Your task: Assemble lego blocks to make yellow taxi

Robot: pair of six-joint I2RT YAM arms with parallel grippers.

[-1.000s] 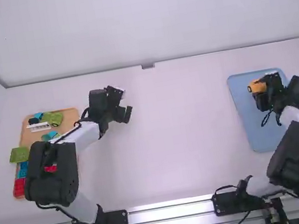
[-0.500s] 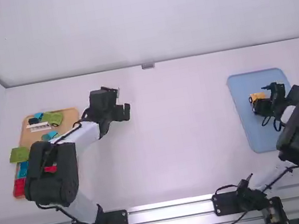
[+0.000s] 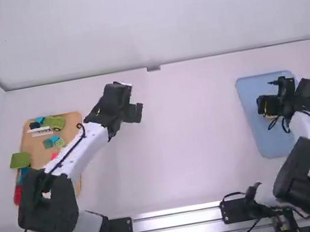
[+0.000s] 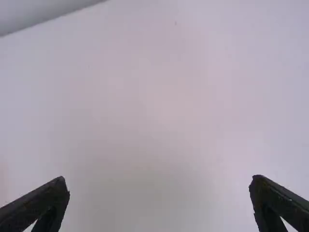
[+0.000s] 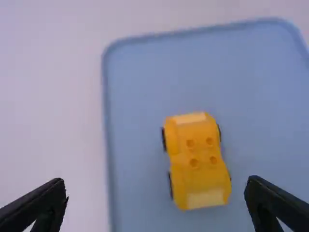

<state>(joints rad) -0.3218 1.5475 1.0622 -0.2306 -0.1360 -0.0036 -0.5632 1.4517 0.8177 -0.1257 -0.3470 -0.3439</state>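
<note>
My right gripper (image 3: pixel 266 107) is over the blue tray (image 3: pixel 262 136), above the yellow taxi car, which it mostly covers in the high view. In the right wrist view the yellow car (image 5: pixel 197 162) sits on the tray, studs up and black wheels at its sides; the right gripper (image 5: pixel 156 205) stands open with the car beyond its fingers, untouched. My left gripper (image 3: pixel 136 112) is over the white table, right of the wooden tray; in the left wrist view the left gripper (image 4: pixel 159 203) is open with nothing between its fingers.
On the left, a wooden tray (image 3: pixel 75 118) holds several blocks: green (image 3: pixel 54 122), white (image 3: pixel 40 131), teal and red ones. A green block (image 3: pixel 20 159) lies at its left edge. The left arm's links cover the tray's near part. A wall rises behind the table.
The yellow car was lifted in the right gripper at first; now it rests on the tray, let go. The left arm has shifted, uncovering small green blocks on the wooden tray.
</note>
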